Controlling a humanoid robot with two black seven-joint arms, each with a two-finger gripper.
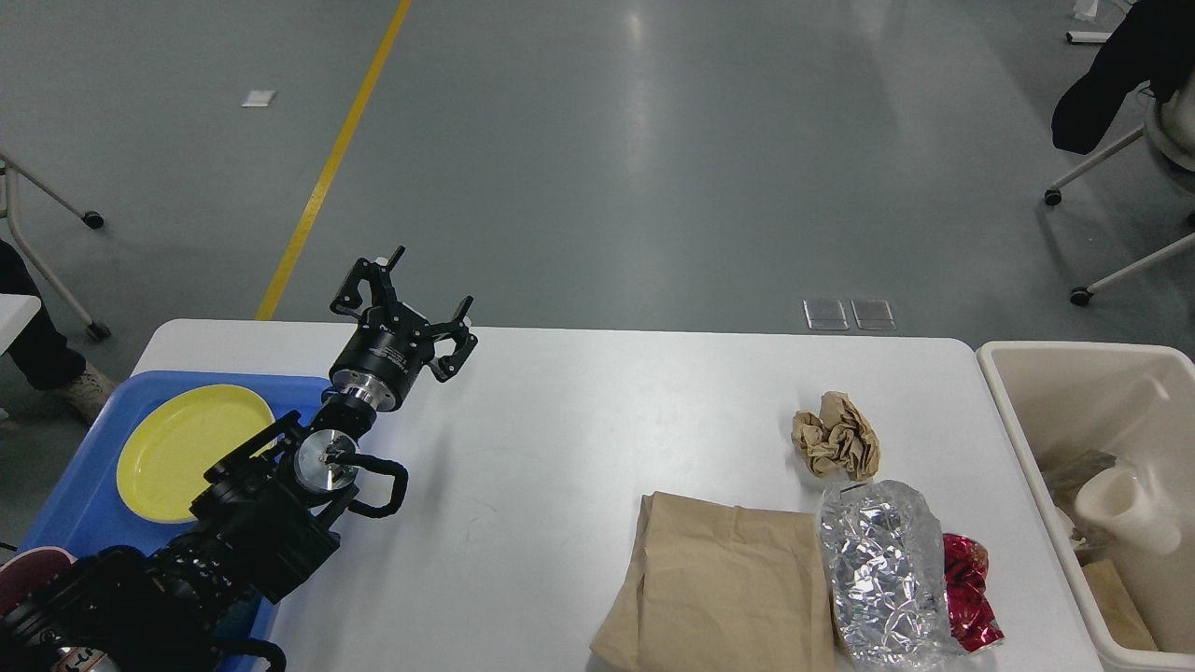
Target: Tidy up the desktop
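1. Head view shows the left gripper (408, 301) raised above the far left part of the surface (560, 420), just past the blue tray (70, 495) that carries the yellow plate (187, 448).
2. Litter lies toward four o'clock from those fingers, well apart from them: a crumpled paper ball (836, 437), a flat brown paper bag (724, 583), a foil wrapper (882, 569) and a red wrapper (971, 593) bunched at the near right of the surface.
3. The beige bin (1055, 401) stands off the right edge at three o'clock, with some rubbish and a pale jug-like thing (1125, 509) already inside.
4. The brown paper bag's long axis runs roughly from twelve to six o'clock; the foil wrapper lies about the same way, touching the bag's right edge and partly covering the red wrapper.
5. Only the left arm is visible; the right arm is out of frame, though by position it would probably be the nearer one to the litter and bin.
6. Left fingers (459, 338) are spread wide apart, holding nothing and touching nothing.
7. My judgement: tidying is unfinished, and the coming move is the right arm's reach toward the litter.
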